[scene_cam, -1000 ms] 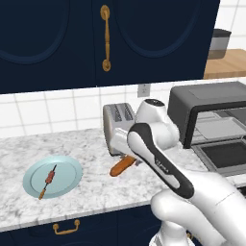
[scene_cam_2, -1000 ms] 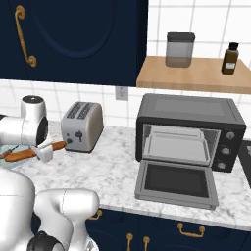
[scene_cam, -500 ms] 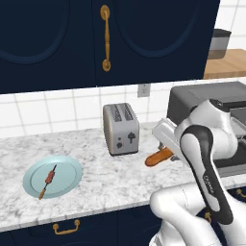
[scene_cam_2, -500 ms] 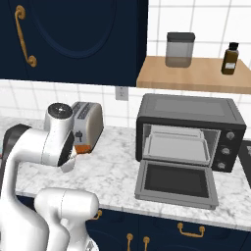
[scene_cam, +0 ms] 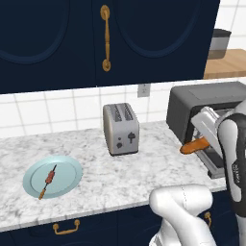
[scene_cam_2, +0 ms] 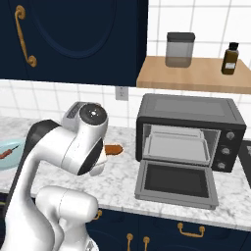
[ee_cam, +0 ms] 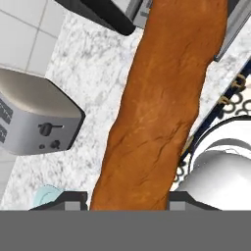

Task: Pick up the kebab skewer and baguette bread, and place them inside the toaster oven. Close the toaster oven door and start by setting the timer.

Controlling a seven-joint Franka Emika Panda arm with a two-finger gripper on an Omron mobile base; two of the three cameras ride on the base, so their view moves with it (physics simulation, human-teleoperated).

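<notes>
The orange-brown baguette bread runs up the hand view, and my gripper is shut on its near end. In the left base view the baguette bread hangs above the counter just in front of the dark toaster oven, with the gripper at its right end. The toaster oven stands with its door dropped flat and a tray on the rack inside. One end of the baguette bread pokes out from behind my arm. The kebab skewer lies on a pale blue plate at the left.
A silver two-slot toaster stands on the marble counter between plate and oven. A wooden shelf above the oven holds a grey jar and a brown bottle. Dark blue cabinets hang overhead.
My arm has swung right with the baguette bread in the gripper, from in front of the silver toaster to the toaster oven's open front. The skewer and plate stayed put.
</notes>
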